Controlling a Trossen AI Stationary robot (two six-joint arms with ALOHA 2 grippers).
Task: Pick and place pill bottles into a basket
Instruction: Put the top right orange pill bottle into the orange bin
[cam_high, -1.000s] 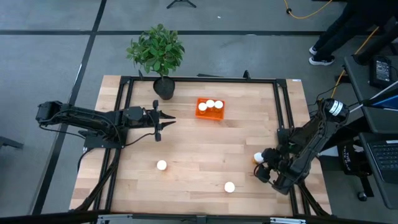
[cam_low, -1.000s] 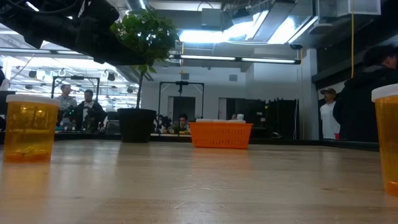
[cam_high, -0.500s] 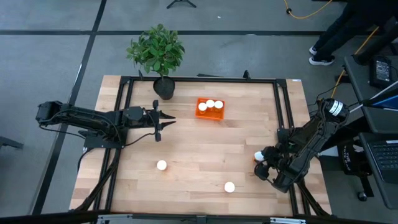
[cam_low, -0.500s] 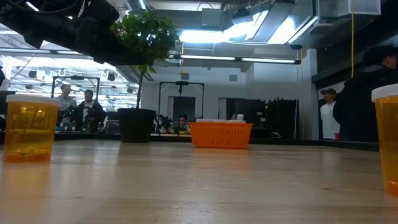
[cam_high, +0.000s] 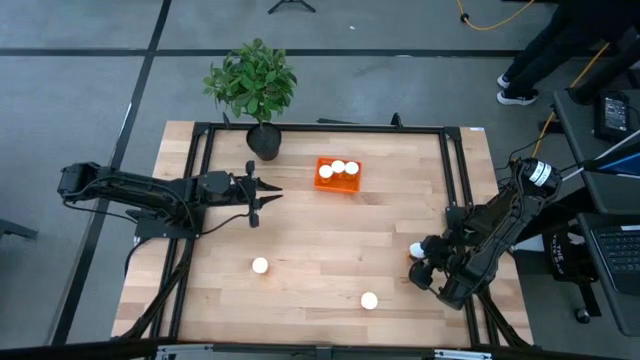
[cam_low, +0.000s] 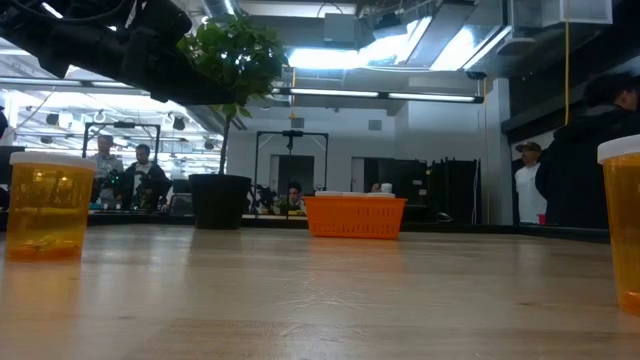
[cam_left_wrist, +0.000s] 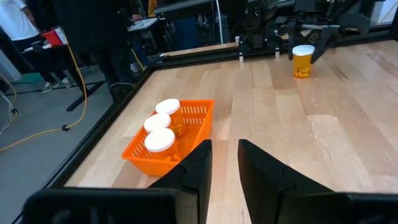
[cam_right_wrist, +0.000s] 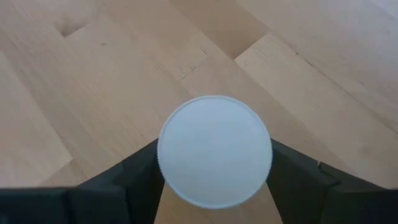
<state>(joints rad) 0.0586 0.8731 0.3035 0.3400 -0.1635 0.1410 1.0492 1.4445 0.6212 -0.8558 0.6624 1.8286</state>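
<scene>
Right gripper (cam_high: 418, 262) | jaws flanking white-capped orange pill bottle (cam_right_wrist: 214, 150) far right of bright-orange plastic basket (cam_high: 337, 178), grip not confirmed | left gripper (cam_left_wrist: 225, 163) beside basket, jaws narrowly apart, empty | three bottles inside basket

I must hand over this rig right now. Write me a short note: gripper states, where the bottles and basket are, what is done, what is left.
Left gripper: empty, fingers narrowly apart, waiting left of the basket.
Right gripper: at the table's right side, fingers either side of a pill bottle; grip not confirmed.
Done: three bottles stand in the basket.
Left: the bottle at the right gripper, plus two standing on the table, one front left, one front centre.
</scene>
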